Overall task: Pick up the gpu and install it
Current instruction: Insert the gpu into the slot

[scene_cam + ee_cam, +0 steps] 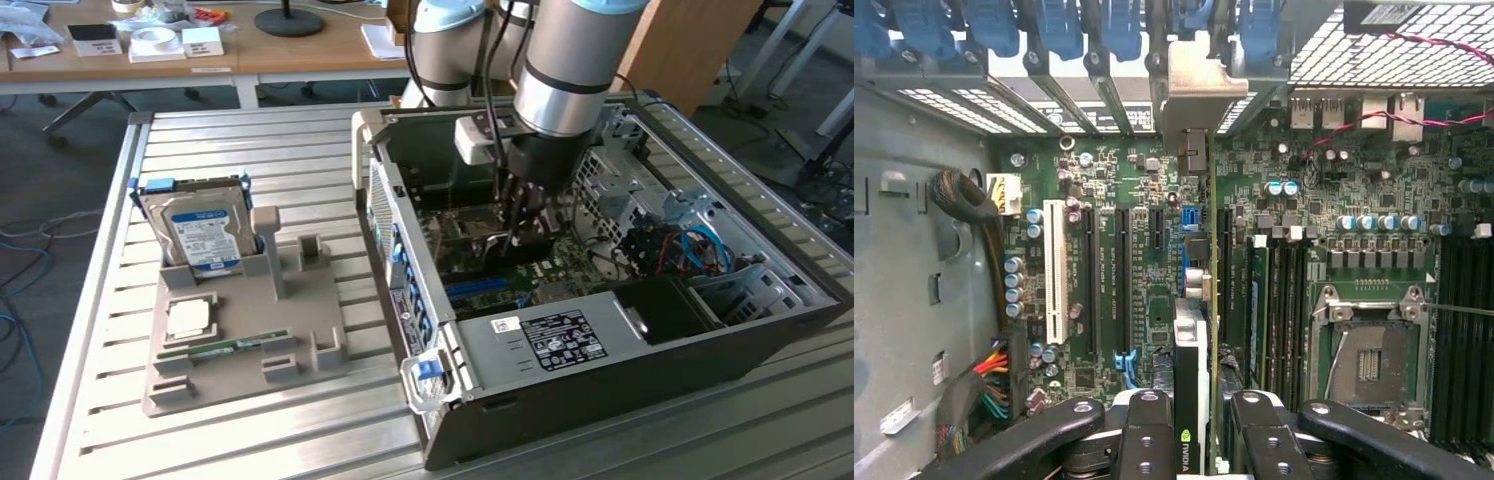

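My fingers (pixel 1154 436), partly closed, clamp the gpu (pixel 1191 360) edge-on inside the computer case (pixel 601 400), its long axis parallel to the motherboard (pixel 1154 300) slots directly below

Lab: robot arm (pixel 561 70) over slotted metal bench (pixel 254 140).

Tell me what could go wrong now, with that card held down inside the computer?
The gripper holds the gpu edge-on over the motherboard; if it is off line with a slot, pressing might bend it. Its silver bracket sits close to the case's rear frame and might snag there.
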You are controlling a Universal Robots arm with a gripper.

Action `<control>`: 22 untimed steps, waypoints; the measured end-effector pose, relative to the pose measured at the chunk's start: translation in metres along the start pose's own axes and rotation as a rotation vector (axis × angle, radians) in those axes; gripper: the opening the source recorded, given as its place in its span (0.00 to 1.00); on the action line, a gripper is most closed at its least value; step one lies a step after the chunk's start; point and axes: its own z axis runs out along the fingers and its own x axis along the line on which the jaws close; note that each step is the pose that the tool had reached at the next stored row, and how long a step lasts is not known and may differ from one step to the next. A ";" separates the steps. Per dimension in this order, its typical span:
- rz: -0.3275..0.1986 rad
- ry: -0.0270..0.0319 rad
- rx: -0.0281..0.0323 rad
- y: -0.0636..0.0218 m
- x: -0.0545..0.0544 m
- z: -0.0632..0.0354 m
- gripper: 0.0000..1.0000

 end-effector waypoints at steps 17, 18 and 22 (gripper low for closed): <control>0.000 0.0008 0.0001 0.0026 0.000 0.0122 0.27; 0.000 0.0009 0.0000 0.0027 0.000 0.0131 0.27; 0.000 0.0012 -0.0001 0.0028 0.000 0.0140 0.27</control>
